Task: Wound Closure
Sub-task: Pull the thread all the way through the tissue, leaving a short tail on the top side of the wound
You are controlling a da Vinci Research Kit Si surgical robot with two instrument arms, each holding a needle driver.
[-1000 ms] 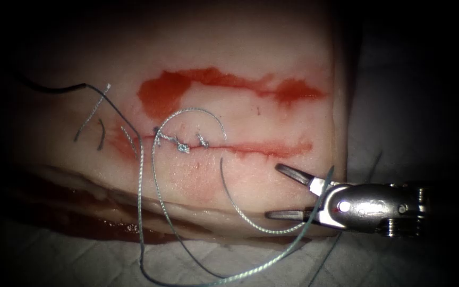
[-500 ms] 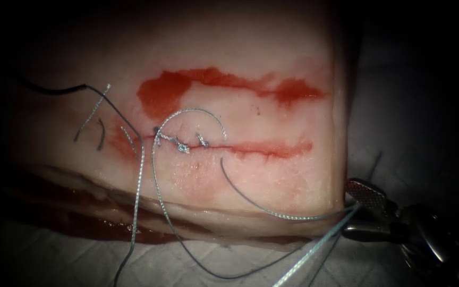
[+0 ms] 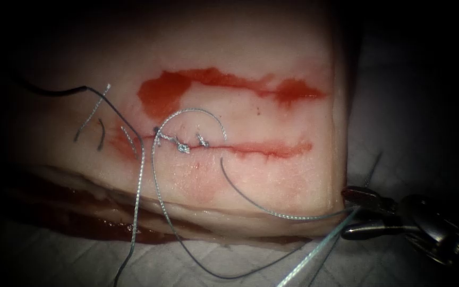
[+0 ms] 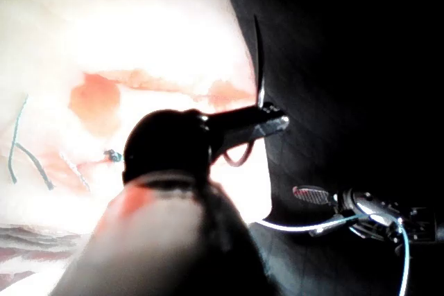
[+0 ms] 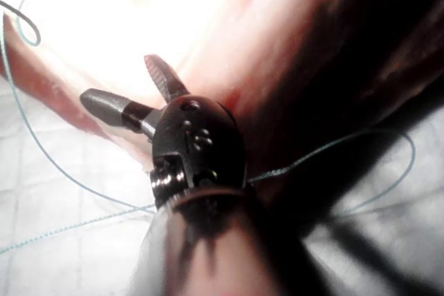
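Note:
The tissue (image 3: 272, 175) carries a cut (image 3: 261, 148) with knotted stitches (image 3: 181, 144) at its left end. From there the thread (image 3: 272, 212) sweeps down and right, off the tissue's right edge. My right tool (image 3: 354, 212) lies just beyond that edge, jaws open, with the thread running between them unclamped. The same open jaws appear in the right wrist view (image 5: 118, 80) and in the left wrist view (image 4: 316, 209). My left tool (image 4: 277, 119) is shut on the thin dark needle (image 4: 258, 60), which stands free of the tissue by its right edge.
Red fluid (image 3: 160, 93) pools above the cut. Cut ends of thread (image 3: 94, 114) lie on the tissue's left part. More thread loops over the tissue's front face onto the white quilted pad (image 3: 54, 255) underneath.
My right tool has moved right and down, from over the tissue's front right part to beyond its right edge. The thread loop by its jaws has drawn out straighter toward the right.

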